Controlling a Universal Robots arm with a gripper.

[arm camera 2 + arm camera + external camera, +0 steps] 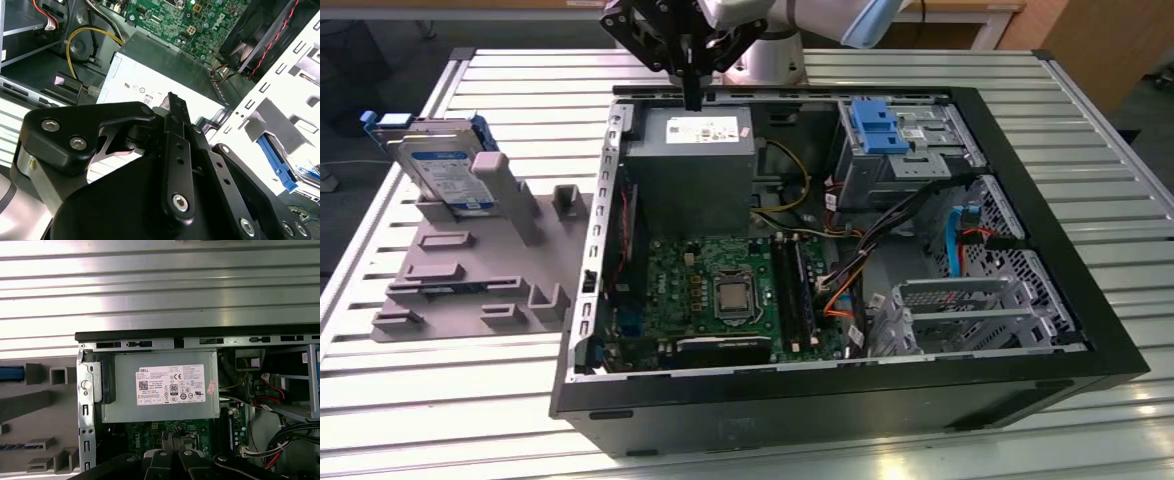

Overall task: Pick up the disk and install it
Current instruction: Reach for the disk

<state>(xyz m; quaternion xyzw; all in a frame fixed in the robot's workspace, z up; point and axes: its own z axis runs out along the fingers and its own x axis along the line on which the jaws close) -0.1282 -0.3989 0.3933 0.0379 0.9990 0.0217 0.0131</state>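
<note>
Exterior view: the tool (pixel 696 98) hangs closed and empty over the grey power box (pixel 691 165) in the open computer case (pixel 854 400). The disk (pixel 443 172) stands on edge in a rack (pixel 467 280) by the counter's (pixel 1067 130) edge on the exterior view's left, well apart from the tool.

Second wrist view: its fingers (pixel 175 130) are pressed together.

First wrist view: the power box faces the tool.

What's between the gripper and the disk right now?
In the exterior view, the computer case's side wall and a strip of slatted table lie between the gripper and the disk.
</note>
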